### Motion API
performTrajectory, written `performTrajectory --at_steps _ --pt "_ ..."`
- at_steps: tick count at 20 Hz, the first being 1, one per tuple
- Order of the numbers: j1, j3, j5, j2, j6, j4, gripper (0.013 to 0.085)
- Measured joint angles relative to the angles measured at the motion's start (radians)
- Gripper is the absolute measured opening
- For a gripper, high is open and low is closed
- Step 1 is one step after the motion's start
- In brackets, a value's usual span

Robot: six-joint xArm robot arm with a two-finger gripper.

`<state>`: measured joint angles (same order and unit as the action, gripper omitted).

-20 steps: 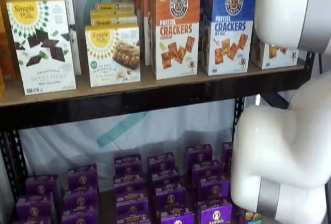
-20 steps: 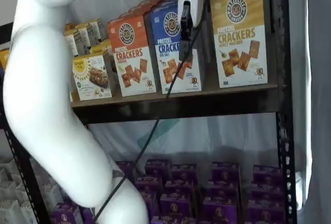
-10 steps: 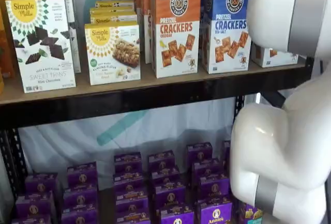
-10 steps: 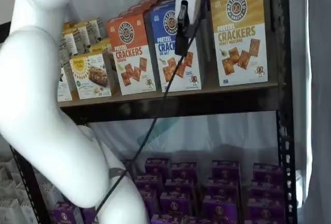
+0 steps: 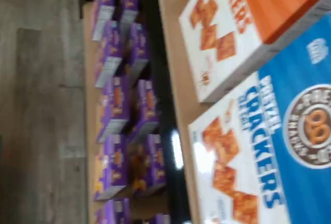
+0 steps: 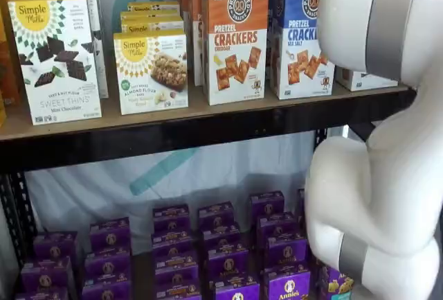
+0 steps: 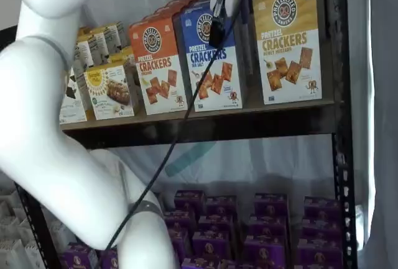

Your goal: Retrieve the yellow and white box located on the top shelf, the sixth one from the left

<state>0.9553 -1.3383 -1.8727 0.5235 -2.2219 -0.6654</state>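
The yellow box [image 7: 288, 42] stands upright at the right end of the top shelf [image 7: 249, 120], near its front edge, with a gap between it and the blue box [image 7: 210, 54] to its left. The orange box [image 7: 158, 65] stands left of the blue one. The end effector [image 7: 216, 23] hangs in front of the blue box's upper part; only a dark finger shows side-on, so I cannot tell how its fingers stand. The white arm [image 6: 377, 140] hides most of the yellow box in a shelf view. Purple boxes [image 6: 221, 244] fill the lower level.
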Motion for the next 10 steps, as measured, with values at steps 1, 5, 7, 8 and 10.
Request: performTrajectory --at_steps 1,5,7,8,10 --pt "0.006 0.007 0.013 0.005 0.0 -0.016 0.085" --pt "0.012 0.036 0.077 0.027 -0.003 -0.056 0.085" --pt "0.001 0.056 0.129 0.042 -0.013 -0.058 0.085" --pt "-0.006 0.066 0.155 0.048 -0.019 -0.057 0.085" --pt "-0.011 0.08 0.193 0.054 -0.023 -0.068 0.085"
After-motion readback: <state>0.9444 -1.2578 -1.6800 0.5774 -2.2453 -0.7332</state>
